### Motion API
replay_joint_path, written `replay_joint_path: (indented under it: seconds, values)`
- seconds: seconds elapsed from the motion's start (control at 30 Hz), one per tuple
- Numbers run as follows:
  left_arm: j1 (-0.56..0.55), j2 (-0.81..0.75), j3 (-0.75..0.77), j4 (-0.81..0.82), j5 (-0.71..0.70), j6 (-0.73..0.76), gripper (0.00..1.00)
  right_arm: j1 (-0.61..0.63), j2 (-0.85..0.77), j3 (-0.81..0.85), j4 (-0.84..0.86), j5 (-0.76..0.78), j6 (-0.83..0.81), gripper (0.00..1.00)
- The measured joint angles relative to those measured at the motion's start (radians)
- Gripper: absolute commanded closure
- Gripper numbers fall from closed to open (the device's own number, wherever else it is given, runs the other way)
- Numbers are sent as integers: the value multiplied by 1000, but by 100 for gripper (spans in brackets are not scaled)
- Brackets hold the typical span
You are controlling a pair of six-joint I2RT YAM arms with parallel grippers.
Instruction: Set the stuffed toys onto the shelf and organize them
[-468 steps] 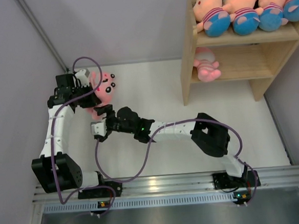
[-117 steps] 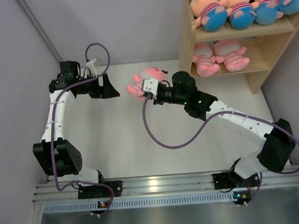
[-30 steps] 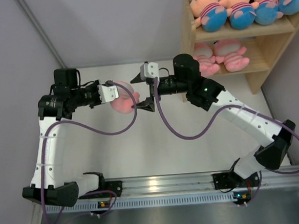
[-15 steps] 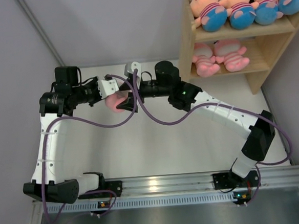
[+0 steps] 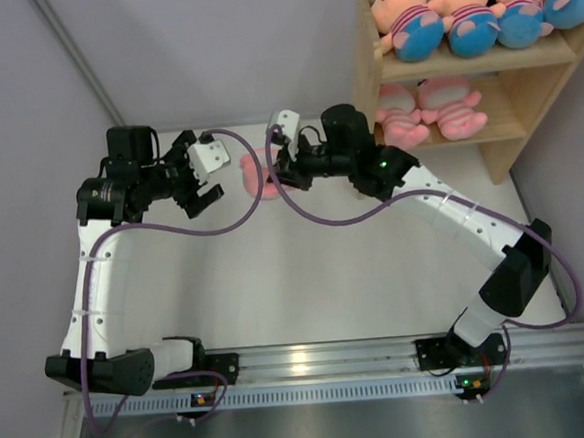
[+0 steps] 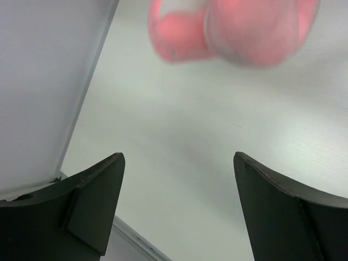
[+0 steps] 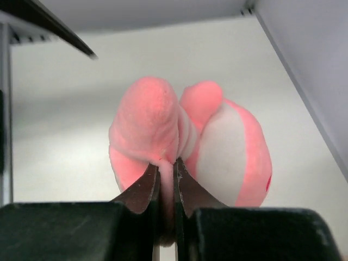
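Note:
A pink and white stuffed toy (image 5: pixel 256 177) hangs above the table between the two arms. My right gripper (image 5: pixel 275 172) is shut on a fold of its fabric; in the right wrist view the jaws (image 7: pixel 166 166) pinch a thin pink flap of the toy (image 7: pixel 157 119). My left gripper (image 5: pixel 211 177) stands open just left of the toy, apart from it. In the left wrist view nothing sits between the fingers (image 6: pixel 178 159), and the toy (image 6: pixel 239 27) shows blurred ahead. The wooden shelf (image 5: pixel 367 83) stands at the far right.
Several peach-faced toys with blue bottoms (image 5: pixel 428 14) lie in a row on the shelf's top tier. Two pink toys (image 5: pixel 427 111) lie on the lower tier. Grey walls close in on the left and at the back; a metal rail (image 5: pixel 322 359) runs along the near edge.
The left gripper opened, let go of the pink toy and drew back slightly left. The right gripper closed on the toy and now holds it alone.

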Motion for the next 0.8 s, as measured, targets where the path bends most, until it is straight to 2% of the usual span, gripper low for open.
replay_joint_path:
  seconds: [0.2, 0.27, 0.37, 0.53, 0.8]
  values:
    - [0, -2, 14, 0, -33, -102, 12, -194, -34, 162, -507, 71, -233, 100]
    - [-1, -2, 14, 0, -45, -111, 12, -229, -37, 214, -659, 137, -296, 100]
    - [0, -1, 14, 0, -52, -121, 13, -239, -64, 201, -829, 208, -391, 100]
    - [0, 4, 14, 0, -53, -121, 13, -278, -128, 88, -990, 281, -503, 100]
    - [-1, 40, 24, 0, -50, -121, 13, -389, -287, -200, -1042, 500, -555, 100]
